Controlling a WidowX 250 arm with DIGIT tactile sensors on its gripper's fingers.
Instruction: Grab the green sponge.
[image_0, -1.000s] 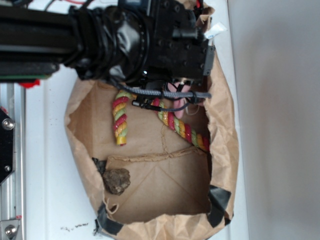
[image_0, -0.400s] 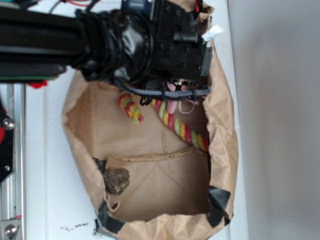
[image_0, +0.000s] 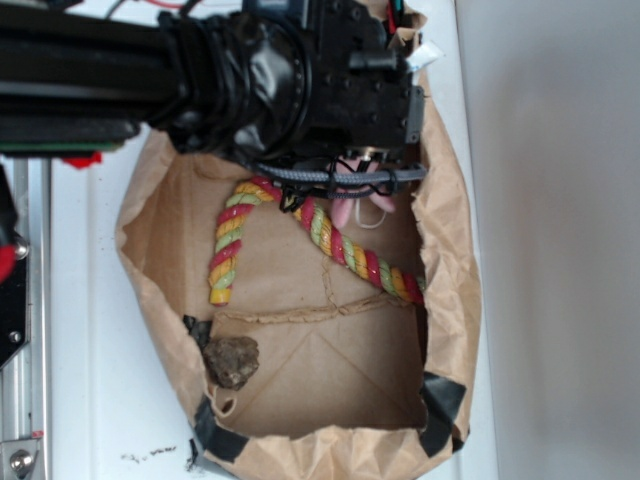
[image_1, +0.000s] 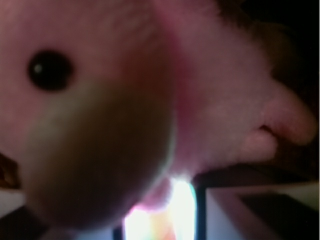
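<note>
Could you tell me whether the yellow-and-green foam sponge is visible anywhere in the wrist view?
No, the wrist view is filled by a pink plush bunny with a black bead eye.

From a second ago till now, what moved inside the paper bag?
The striped rope toy moved: its loose left end curled up short for a moment, and now hangs long again toward the bag's lower left. The paper bag changed shape a little on its left side. The pink plush bunny fills the wrist view, right against the camera. The brown lump stayed put. No sponge shows, and the claw is hidden.
</note>
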